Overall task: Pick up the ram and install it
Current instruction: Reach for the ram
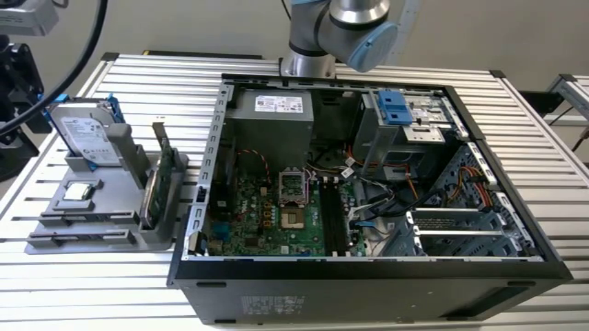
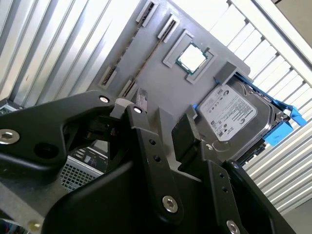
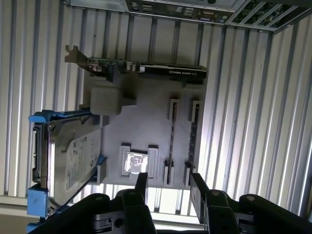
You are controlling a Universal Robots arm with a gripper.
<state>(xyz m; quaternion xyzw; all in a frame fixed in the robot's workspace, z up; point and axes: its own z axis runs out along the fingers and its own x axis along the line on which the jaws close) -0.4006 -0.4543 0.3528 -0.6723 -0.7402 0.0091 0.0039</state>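
Note:
The ram [image 3: 192, 141] is a thin dark stick standing on edge in a slot of the grey holder [image 3: 141, 122]. It lies beside a second, similar slot [image 3: 171, 141]. My gripper [image 3: 169, 187] hangs well above the holder, open, with nothing between its two black fingers [image 3: 141, 183]. In the second wrist view the gripper [image 2: 163, 117] is also open over the holder [image 2: 161, 73]. In the exterior view the holder [image 1: 110, 186] lies at the exterior view's left of the open computer case [image 1: 368, 269], whose motherboard has long black memory slots [image 1: 333, 221].
The holder also carries a silver hard drive [image 1: 87, 134] in a blue bracket, a square processor chip [image 1: 78, 193] and an upright green graphics card [image 1: 158, 183]. Cables and drive bays crowd the case's right half. Everything stands on a slatted metal table [image 1: 552, 158].

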